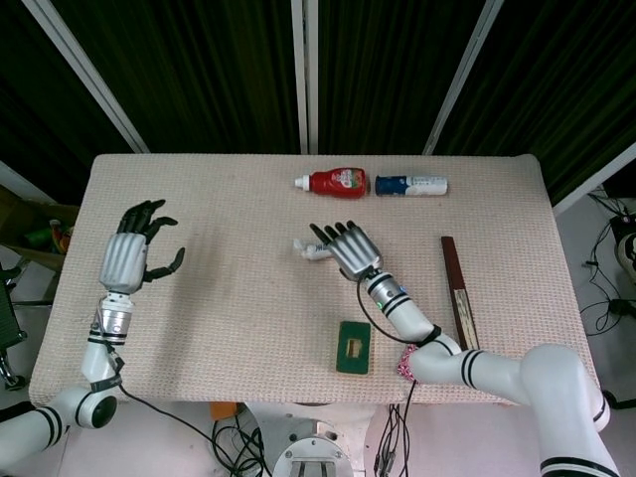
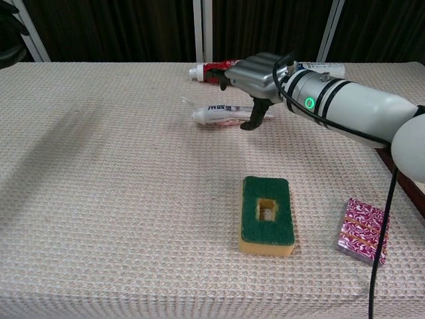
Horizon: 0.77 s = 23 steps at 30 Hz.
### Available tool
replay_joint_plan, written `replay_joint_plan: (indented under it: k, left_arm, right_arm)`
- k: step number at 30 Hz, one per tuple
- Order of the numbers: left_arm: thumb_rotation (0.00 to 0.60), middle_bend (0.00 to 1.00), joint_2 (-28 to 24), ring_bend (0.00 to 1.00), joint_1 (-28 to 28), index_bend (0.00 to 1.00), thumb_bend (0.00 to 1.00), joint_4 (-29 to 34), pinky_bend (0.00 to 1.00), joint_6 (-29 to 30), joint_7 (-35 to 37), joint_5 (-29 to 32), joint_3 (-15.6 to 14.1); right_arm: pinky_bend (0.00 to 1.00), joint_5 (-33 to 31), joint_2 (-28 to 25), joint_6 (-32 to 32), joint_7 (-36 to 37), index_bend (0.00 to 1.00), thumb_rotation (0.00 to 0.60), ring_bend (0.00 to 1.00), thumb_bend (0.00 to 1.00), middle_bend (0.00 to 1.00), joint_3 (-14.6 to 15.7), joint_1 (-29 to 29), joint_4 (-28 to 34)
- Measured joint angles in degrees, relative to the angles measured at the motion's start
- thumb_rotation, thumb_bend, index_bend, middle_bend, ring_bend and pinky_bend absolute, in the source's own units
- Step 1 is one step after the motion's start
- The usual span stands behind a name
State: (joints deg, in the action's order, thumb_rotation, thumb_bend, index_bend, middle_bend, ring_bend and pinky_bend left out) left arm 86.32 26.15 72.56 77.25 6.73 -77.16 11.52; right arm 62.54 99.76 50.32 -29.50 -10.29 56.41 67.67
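You're at the put-down step, I'd say: the white tube (image 2: 218,115) lies on the table (image 2: 99,199), mid-back, just in front of the red bottle (image 1: 338,182). Your right hand (image 2: 255,74) sits over its near end, fingers spread, grip looks released. Left hand (image 1: 129,254) hangs open and empty, far off. Next move probably wants a clean lift straight off without nudging the tube.
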Motion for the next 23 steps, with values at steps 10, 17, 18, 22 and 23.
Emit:
replay_joint_plan:
  k: [10,17,18,22,23]
  left_arm:
    - [0.480,0.16,-10.5,0.08,-7.1,0.27,0.29,1.8,0.11,2.3,-6.0,2.7,-1.8]
    - [0.505,0.16,-16.7,0.08,-13.3,0.27,0.29,6.2,0.11,6.5,-4.6,1.2,-4.8]
    - [0.504,0.16,-17.4,0.08,-14.0,0.27,0.29,7.2,0.11,7.0,-4.3,0.9,-5.3]
    - [0.502,0.16,-19.5,0.08,-17.0,0.27,0.29,12.2,0.11,9.6,-3.9,-1.0,-7.6]
    - [0.500,0.16,-20.0,0.08,-18.1,0.27,0.29,13.7,0.11,10.5,-4.0,-1.8,-8.4]
  right_arm:
    - [0.20,2.6,-22.4,17.1,2.6,0.01,0.600,0.10,0.19,0.20,3.3,-15.8,22.1]
    - [0.13,8.8,-36.3,27.8,16.8,0.01,0.600,0.04,0.21,0.16,8.7,-29.6,30.0]
    - [0.13,10.4,-37.7,29.8,19.6,0.01,0.600,0.04,0.21,0.16,9.8,-32.2,30.7]
    - [0.12,16.2,-39.8,36.8,27.2,0.01,0.600,0.04,0.23,0.15,13.4,-39.9,31.2]
    - [0.12,17.4,-40.0,38.2,28.4,0.01,0.600,0.04,0.23,0.16,14.1,-41.4,31.0]
